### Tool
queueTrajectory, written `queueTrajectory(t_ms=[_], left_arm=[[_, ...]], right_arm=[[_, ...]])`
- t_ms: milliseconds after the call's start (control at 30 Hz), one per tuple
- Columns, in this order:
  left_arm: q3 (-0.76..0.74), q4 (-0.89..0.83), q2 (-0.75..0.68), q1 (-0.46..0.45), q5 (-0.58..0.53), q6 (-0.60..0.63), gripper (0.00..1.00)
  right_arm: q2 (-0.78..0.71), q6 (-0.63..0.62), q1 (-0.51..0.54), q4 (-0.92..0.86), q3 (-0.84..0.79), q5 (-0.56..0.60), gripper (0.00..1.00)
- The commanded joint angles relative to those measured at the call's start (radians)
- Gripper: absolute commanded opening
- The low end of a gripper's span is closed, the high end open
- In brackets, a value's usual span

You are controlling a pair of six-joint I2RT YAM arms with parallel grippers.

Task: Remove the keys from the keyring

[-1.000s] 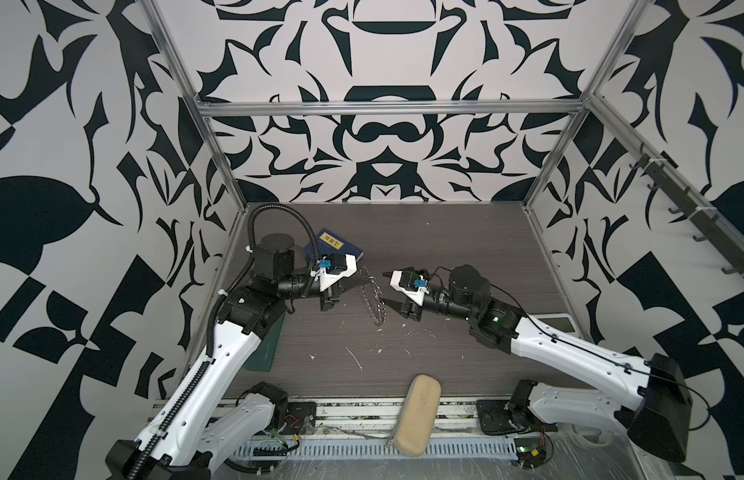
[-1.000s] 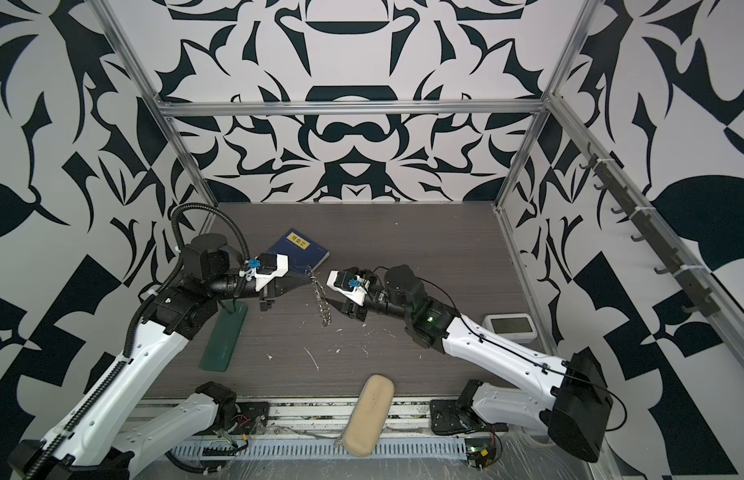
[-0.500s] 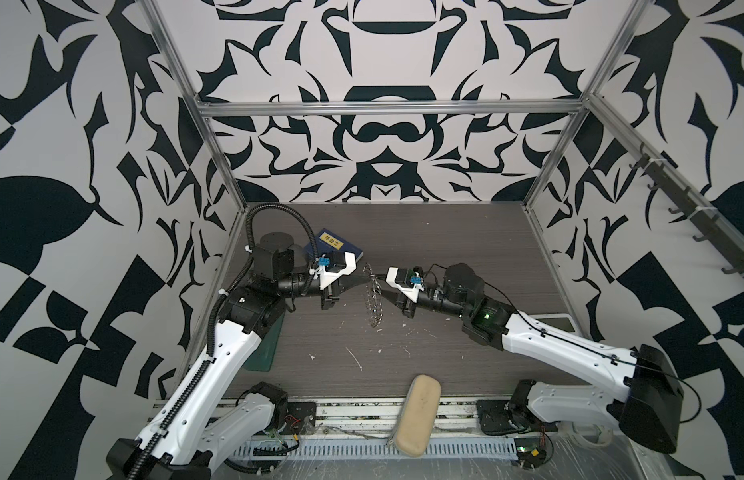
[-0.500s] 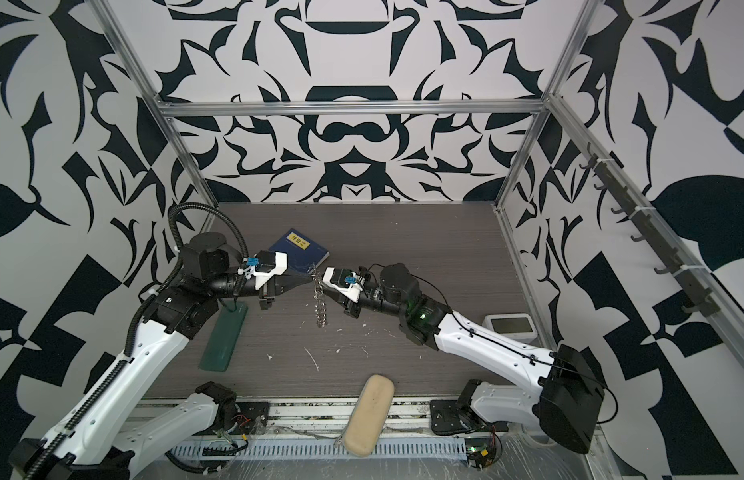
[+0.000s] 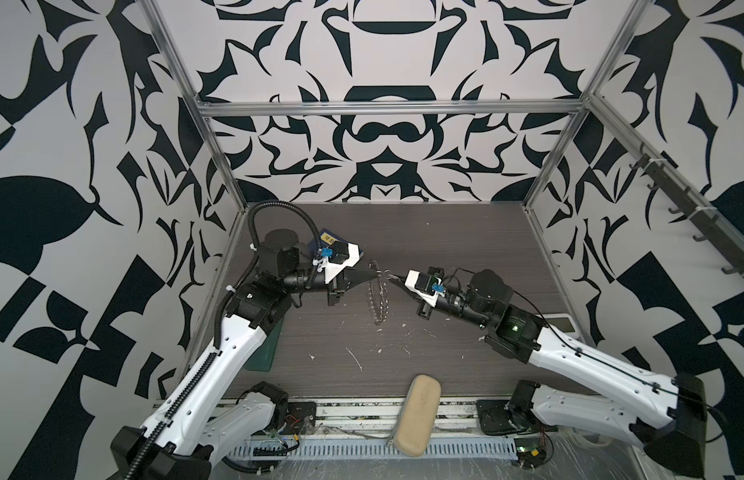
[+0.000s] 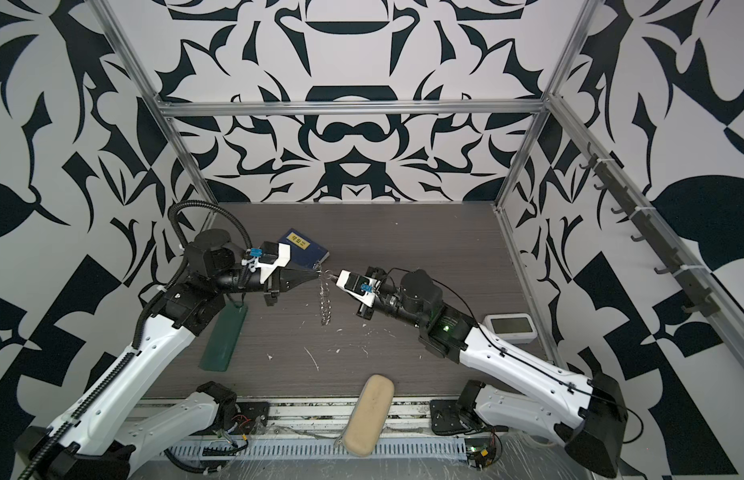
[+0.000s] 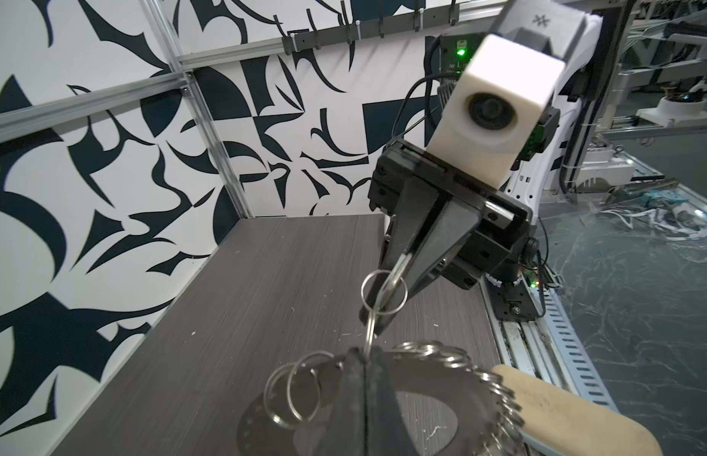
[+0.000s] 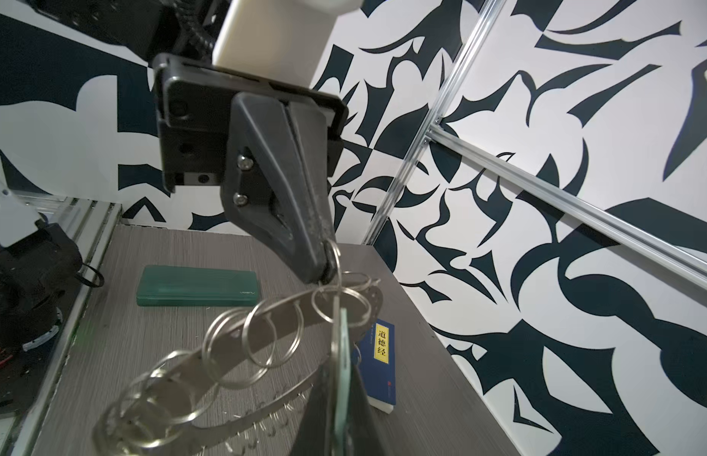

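Robot lab cell
Patterned walls point(image 5: 386, 50) and aluminium frame point(image 5: 386, 109) enclose a table point(image 5: 445, 232); left arm point(image 5: 237, 345) and right arm point(image 5: 590, 365) mounted alongside.

Shiny metal keyring point(image 7: 430, 373), matt wood-grain table point(image 7: 265, 296) (green case point(image 8: 197, 286) smooth plastic)

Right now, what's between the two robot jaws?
Small wire rings bridge the gap, linking the keyring, which hangs from the left jaws, to the key in the right jaws. The left wrist view shows it best.
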Motion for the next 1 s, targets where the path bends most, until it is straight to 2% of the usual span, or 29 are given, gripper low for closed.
queueTrajectory(t_ms=[0, 100, 267, 467, 600, 733, 967], left_arm=[[-0.042, 0.151, 0.026, -0.011, -0.134, -0.140, 0.00], [-0.045, 0.235, 0.086, -0.024, -0.132, -0.217, 0.00], [-0.011, 0.245, 0.191, -0.083, -0.171, -0.229, 0.00], [-0.018, 0.359, 0.309, -0.131, -0.242, -0.283, 0.00], [0.007, 0.369, 0.372, -0.170, -0.264, -0.294, 0.00], [0.013, 0.359, 0.397, -0.206, -0.322, -0.287, 0.00], [0.007, 0.358, 0.410, -0.253, -0.387, -0.293, 0.00]], right_arm=[[-0.058, -0.036, -0.006, -0.070, -0.004, 0.092, 0.00], [-0.083, -0.046, -0.005, -0.132, 0.000, 0.135, 0.00], [-0.157, -0.044, -0.005, -0.147, -0.031, 0.220, 0.00], [-0.216, -0.057, -0.005, -0.199, -0.043, 0.288, 0.00], [-0.264, -0.035, -0.004, -0.246, -0.054, 0.331, 0.00], [-0.321, -0.004, -0.004, -0.245, -0.094, 0.354, 0.00], [-0.359, -0.050, -0.005, -0.299, -0.131, 0.371, 0.00]])
